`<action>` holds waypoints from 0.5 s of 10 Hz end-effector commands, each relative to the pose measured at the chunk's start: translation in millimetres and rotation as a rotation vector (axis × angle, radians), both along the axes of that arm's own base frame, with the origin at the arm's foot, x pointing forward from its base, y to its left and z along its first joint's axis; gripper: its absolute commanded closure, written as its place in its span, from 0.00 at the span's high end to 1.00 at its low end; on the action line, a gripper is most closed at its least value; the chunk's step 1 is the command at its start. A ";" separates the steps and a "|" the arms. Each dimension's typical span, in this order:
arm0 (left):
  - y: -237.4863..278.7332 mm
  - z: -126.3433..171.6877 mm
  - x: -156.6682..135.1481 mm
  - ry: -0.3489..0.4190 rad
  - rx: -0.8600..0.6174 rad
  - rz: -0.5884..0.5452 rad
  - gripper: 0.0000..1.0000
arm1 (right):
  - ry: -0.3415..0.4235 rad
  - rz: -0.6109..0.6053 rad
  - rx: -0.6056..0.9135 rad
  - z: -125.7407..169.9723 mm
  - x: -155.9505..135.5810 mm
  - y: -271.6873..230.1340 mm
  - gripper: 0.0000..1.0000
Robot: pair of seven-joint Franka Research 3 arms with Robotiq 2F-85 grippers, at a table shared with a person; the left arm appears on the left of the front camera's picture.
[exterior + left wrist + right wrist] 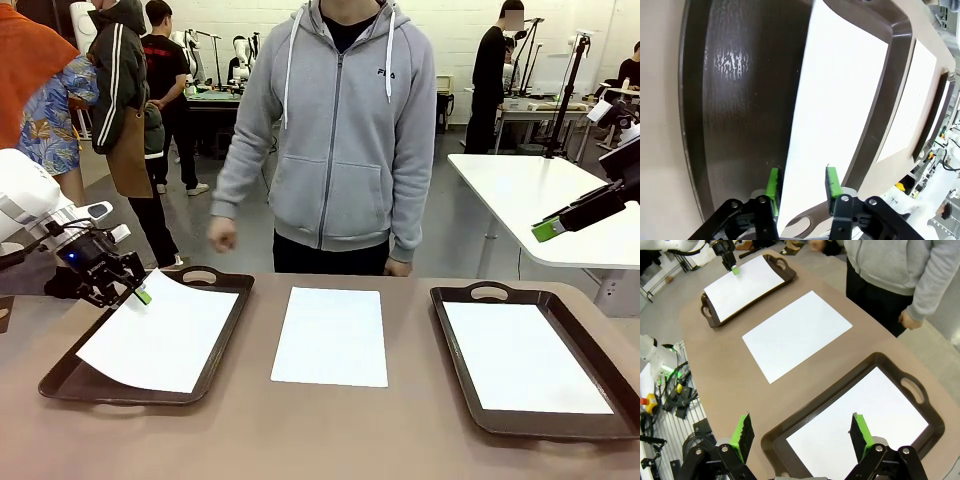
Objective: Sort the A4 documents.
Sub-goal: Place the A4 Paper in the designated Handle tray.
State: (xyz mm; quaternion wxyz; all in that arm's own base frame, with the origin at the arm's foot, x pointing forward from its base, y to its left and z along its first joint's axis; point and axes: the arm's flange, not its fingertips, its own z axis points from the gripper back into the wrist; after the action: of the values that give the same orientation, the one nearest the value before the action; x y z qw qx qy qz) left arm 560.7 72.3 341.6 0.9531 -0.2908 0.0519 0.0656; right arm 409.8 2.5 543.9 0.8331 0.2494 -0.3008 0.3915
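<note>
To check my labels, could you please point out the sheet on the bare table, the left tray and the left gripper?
sheet on the bare table (pixel 330 335): front view, its centre.
left tray (pixel 740 110): left wrist view, bare floor.
left gripper (pixel 802 175): left wrist view, midway between fingertips.

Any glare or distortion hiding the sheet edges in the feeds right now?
Left wrist view: speckled reflection on the floor of the dark brown rectangular tray, its rim bowed by the wide lens; the white paper sheet has a crisp edge. Right wrist view: the brown tabletop edge curves; the middle sheet is evenly lit. Front view: sharp, no glare.
</note>
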 end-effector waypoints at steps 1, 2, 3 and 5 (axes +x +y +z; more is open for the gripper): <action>3.2 7.0 -11.0 0.004 0.037 0.031 0.95 | 0.001 0.005 0.006 -0.7 0.6 1.1 1.00; 4.5 9.5 -12.3 0.002 0.041 0.032 0.80 | 0.001 0.005 0.006 -0.7 0.6 1.1 1.00; 5.7 11.5 -13.4 -0.002 0.041 0.032 1.00 | 0.001 0.005 0.006 -0.7 0.6 1.1 1.00; 4.1 12.6 -13.0 -0.011 0.040 0.039 1.00 | 0.001 0.005 0.006 -0.7 0.6 1.1 1.00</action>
State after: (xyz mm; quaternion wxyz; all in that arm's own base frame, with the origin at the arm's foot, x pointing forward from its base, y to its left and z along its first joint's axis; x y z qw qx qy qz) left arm 552.8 78.6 352.9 0.9544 -0.2867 0.0431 0.0711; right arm 409.8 2.5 543.9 0.8331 0.2494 -0.3008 0.3915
